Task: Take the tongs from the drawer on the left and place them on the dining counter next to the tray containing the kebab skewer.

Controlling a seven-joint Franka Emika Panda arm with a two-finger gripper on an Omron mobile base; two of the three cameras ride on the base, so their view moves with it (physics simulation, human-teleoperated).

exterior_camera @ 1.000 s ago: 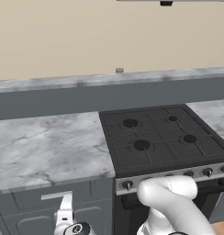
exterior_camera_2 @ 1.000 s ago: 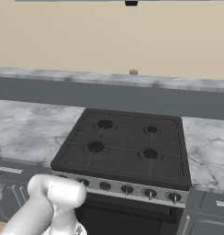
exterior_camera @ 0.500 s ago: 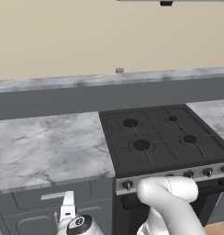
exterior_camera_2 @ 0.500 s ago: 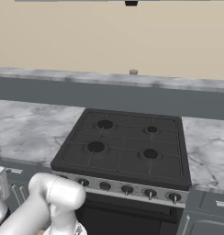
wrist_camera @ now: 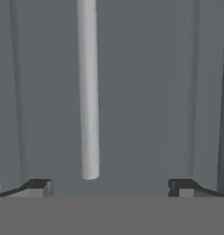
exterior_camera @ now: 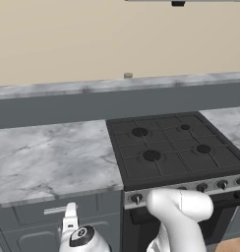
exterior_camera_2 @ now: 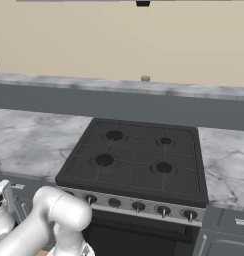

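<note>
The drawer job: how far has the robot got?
Nothing looks done: the drawer is shut, no tongs visible. In hand: the open fingers face its silver handle, not gripping yet. Left: pull the drawer open, take the tongs, carry them to the dining counter.

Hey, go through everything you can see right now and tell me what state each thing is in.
Drawer: shut, front flush with the cabinet.
Drawer handle: untouched, right in front of the tool in the hand view.
Tool: open, fingertips wide apart, holding nothing.
Stove: burners unlit, nothing on the grates.
Counter left of the stove: bare marble.
</note>
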